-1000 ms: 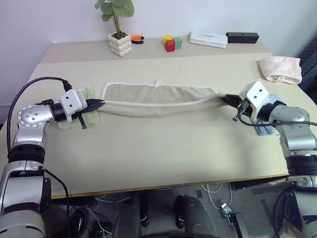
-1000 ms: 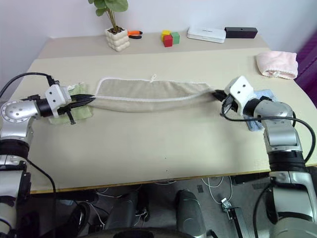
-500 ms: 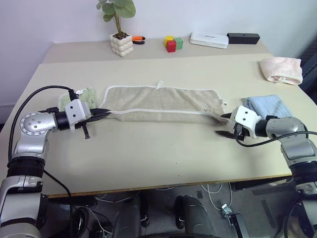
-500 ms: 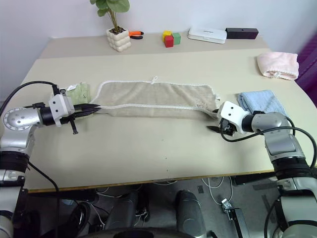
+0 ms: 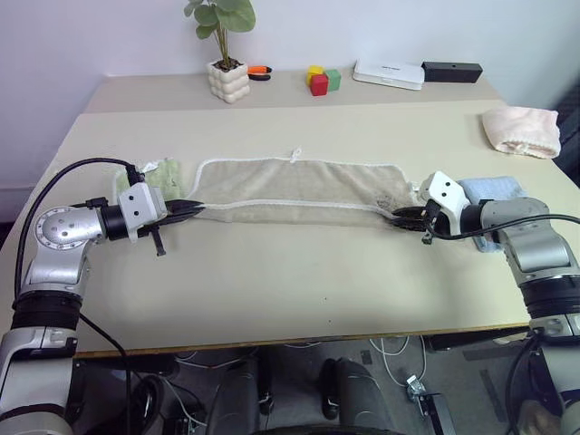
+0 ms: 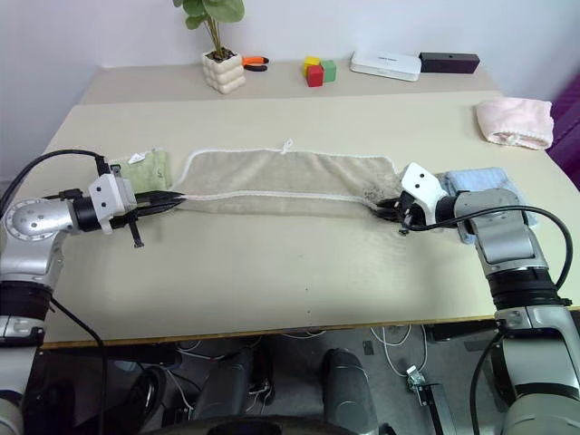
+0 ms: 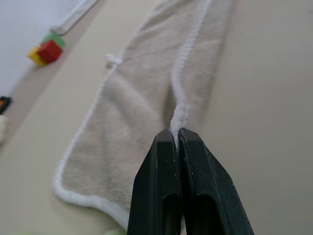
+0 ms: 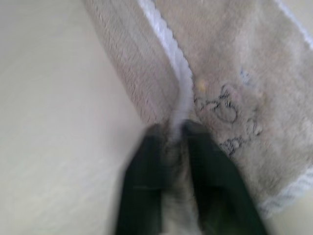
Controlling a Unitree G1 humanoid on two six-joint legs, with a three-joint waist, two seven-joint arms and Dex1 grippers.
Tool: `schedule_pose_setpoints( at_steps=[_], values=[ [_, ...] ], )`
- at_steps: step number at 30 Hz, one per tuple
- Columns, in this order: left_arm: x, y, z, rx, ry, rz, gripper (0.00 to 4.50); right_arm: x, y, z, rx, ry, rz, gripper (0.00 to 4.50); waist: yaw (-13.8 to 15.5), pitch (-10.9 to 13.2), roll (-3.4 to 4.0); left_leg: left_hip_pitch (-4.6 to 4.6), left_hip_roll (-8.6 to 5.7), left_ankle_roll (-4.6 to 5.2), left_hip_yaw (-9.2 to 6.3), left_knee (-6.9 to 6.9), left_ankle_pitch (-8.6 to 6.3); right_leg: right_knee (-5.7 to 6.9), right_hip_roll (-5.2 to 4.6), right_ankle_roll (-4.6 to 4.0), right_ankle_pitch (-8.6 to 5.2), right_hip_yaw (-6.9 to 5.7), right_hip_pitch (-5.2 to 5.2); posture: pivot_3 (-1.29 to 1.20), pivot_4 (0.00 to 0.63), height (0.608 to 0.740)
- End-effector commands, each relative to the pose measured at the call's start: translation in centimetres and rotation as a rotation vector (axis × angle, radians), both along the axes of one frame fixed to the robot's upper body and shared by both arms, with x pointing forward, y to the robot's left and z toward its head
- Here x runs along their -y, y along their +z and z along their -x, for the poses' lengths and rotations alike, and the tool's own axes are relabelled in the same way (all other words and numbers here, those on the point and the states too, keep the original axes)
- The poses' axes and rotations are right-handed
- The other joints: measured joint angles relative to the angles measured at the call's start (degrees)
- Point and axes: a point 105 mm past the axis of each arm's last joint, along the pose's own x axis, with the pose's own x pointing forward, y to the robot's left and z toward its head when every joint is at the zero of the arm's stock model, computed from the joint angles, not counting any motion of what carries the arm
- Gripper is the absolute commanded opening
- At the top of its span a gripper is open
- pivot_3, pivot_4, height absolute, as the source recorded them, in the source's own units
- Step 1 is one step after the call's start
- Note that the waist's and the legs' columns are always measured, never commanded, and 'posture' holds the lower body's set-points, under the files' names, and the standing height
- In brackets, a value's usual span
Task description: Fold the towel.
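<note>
The towel (image 5: 294, 186) lies stretched left to right across the middle of the table (image 5: 299, 272). Left gripper (image 7: 177, 142) is pinched tight on its white edging at the left end, and right gripper (image 8: 168, 134) is clamped on the right end's edging.

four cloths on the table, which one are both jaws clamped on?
The long beige towel across the middle, pinched at each end on its white edging. The green, blue and pink cloths lie loose.

Silver arms w/ round joints, white wrist blocks, black cables, thin black fingers (image 5: 192, 207).
</note>
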Motion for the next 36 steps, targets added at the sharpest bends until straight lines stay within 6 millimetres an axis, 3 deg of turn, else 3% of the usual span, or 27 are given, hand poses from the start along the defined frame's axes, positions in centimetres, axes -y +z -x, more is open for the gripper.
schedule_pose_setpoints(
  at_steps=[1,14,19,26,30,36],
  values=[
    [-0.7,0.9,0.7,0.025,0.000,-0.013,0.00,0.0,1.5,-0.1,0.035,0.025,0.035,0.02,-0.01,0.00,0.00,0.00,0.00,0.00,0.00,0.00,0.00,0.00,0.00,0.00,0.00,0.00,0.00,0.00,0.150,0.740],
    [-1.9,-0.2,2.5,-0.012,-0.031,-0.095,0.00,1.0,2.6,3.2,-0.086,0.114,0.073,0.02,0.04,0.00,0.01,-0.02,0.01,0.01,-0.04,-0.01,-0.02,-0.01,-0.03,-0.02,0.00,0.00,-0.04,0.00,0.150,0.740],
    [-2.1,-1.3,4.4,-0.110,-0.069,-0.101,0.00,1.2,1.8,6.3,-0.237,0.151,0.050,0.02,0.20,0.00,0.00,-0.05,0.03,0.03,-0.08,0.00,-0.04,-0.03,-0.06,-0.03,0.00,0.00,-0.06,0.00,0.150,0.740],
    [-2.8,-1.8,6.1,-0.168,-0.070,-0.082,0.00,1.8,1.4,9.0,-0.357,0.134,0.030,0.02,0.23,0.00,0.01,-0.07,0.10,0.37,-0.13,0.00,-0.25,-0.06,-0.11,-0.18,-0.05,-0.01,-0.11,0.00,0.150,0.740],
    [-2.8,-1.3,5.6,-0.153,-0.050,-0.053,0.00,2.1,1.5,8.9,-0.348,0.109,0.020,0.02,0.20,-0.01,0.00,-0.07,0.10,0.38,-0.14,0.01,-0.27,-0.10,-0.11,-0.24,-0.08,-0.02,-0.18,0.00,0.150,0.740],
    [-2.7,1.4,2.0,-0.019,0.014,0.025,0.00,2.6,3.6,4.9,-0.151,0.044,0.003,0.02,0.26,-0.01,0.00,-0.09,0.02,0.39,-0.12,0.07,-0.26,-0.12,-0.11,-0.30,-0.02,-0.04,-0.15,0.00,0.150,0.740]
  ],
)
